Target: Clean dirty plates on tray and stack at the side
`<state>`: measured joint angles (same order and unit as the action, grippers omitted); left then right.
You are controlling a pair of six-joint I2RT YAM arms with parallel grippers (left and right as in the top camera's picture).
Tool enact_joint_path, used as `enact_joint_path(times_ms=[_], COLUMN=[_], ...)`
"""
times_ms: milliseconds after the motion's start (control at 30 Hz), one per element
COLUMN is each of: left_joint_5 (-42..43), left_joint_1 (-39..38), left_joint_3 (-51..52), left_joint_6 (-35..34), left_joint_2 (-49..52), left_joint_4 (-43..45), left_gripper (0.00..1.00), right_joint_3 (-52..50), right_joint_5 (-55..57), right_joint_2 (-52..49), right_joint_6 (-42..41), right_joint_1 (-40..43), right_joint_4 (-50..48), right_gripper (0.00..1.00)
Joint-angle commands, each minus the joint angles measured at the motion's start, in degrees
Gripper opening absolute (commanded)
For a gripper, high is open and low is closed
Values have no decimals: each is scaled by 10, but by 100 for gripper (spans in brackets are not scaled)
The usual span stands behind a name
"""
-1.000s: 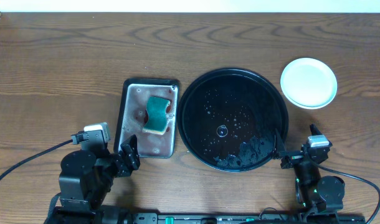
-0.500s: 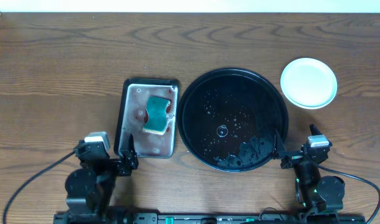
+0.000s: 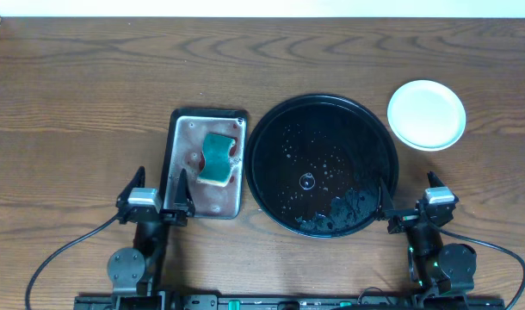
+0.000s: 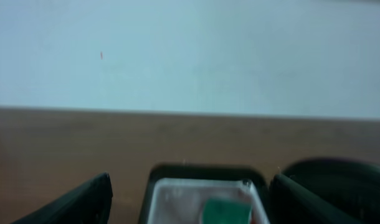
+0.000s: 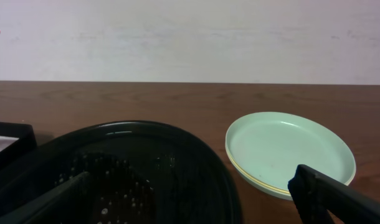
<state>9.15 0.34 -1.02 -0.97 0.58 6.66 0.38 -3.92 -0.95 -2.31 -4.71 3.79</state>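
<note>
The plates (image 5: 289, 149) are stacked on the table (image 3: 73, 103), right of the wet black tray (image 3: 280, 129). A yellow rim under the mint top plate is shown only by the right wrist view. The left wrist view is blurred, with the grey pan (image 3: 187, 185) cut off. The left gripper (image 3: 155, 198) and right gripper (image 3: 409, 205) are both seen spread apart.

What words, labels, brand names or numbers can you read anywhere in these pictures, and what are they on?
None. The plates, black tray, grey pan, sponge and table show no writing; the left wrist view is too blurred to tell.
</note>
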Motion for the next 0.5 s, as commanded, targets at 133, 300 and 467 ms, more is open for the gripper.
enact_joint_path(times_ms=[133, 300, 467], left_joint_5=[5, 5, 5], left_joint_1=[3, 3, 3], left_joint_3=[8, 8, 8], left_joint_6=[23, 23, 23], left_joint_2=[-5, -5, -3], left_joint_4=[-101, -99, -99], left_gripper=[81, 81, 81], right_joint_3=[-1, -1, -1], right_joint_5=[-4, -4, -4], right_joint_2=[4, 4, 4], right_joint_6=[7, 7, 7], right_joint_1=[5, 5, 5], right_joint_4=[2, 2, 2], right_gripper=[99, 99, 99])
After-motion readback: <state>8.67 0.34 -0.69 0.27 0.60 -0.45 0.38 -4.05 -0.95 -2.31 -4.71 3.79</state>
